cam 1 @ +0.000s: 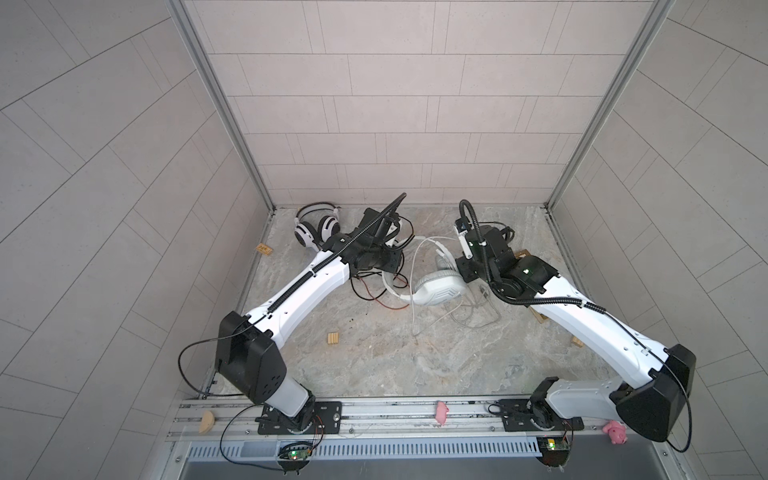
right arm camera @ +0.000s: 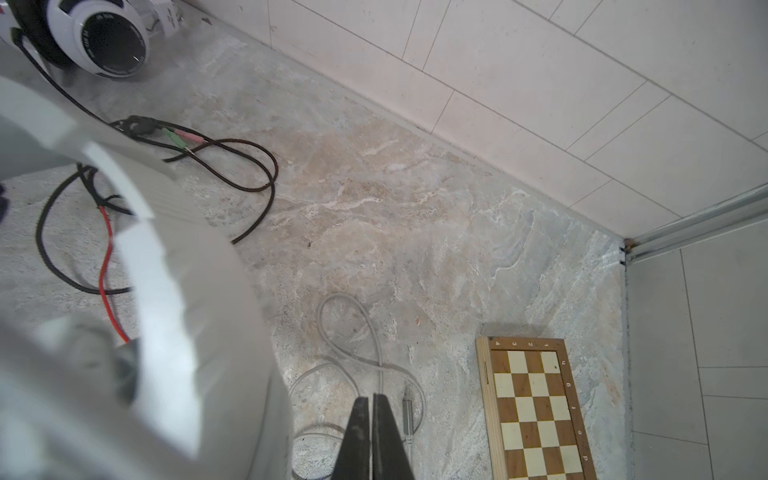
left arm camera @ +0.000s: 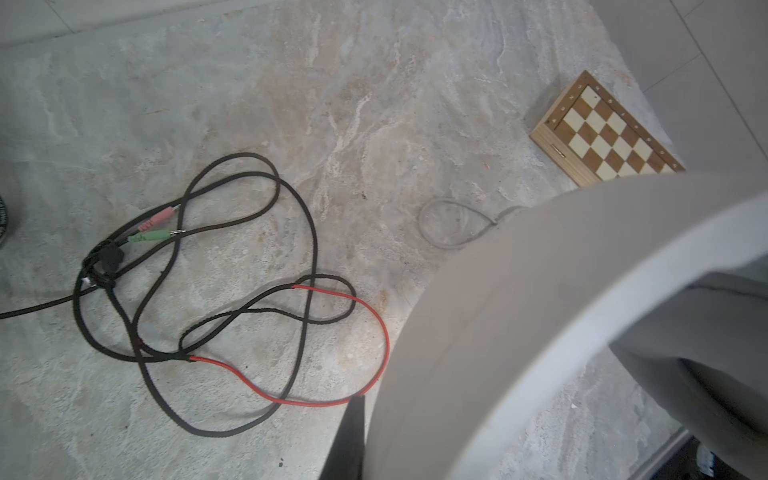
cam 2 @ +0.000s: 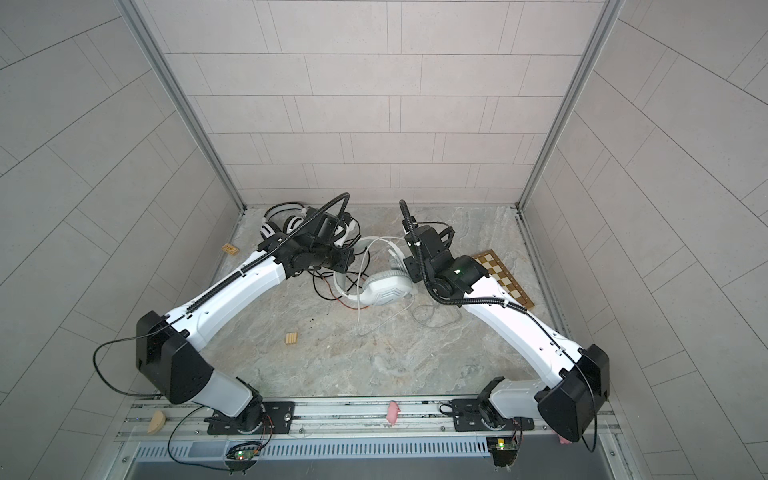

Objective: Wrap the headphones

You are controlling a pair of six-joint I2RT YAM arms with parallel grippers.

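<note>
The left gripper was closed on the headband of the pale-grey headset. Its wrist view showed only one black finger, with the broad, blurred band hard against it and hiding the other. The right gripper had its jaws pressed together. The whitish cable ran straight up to their tips, but whether it was nipped between them could not be told.

Both grippers stood low over the far half of the marbled tabletop. The pale-grey headset lay between them, one angular cup with its outer face up and the band curving toward the left gripper. Its whitish cable lay in loose loops toward the near side and under the right arm.

The white headset with black-striped round cups sat in the far left corner, against the back wall. Its black-red cable sprawled in tangled loops between that corner and the pale-grey headset, with pink and green jack plugs at its end. A folded wooden chessboard lay near the right edge, partly under the right arm. A small wooden block lay nearer the front, left of the middle.
</note>
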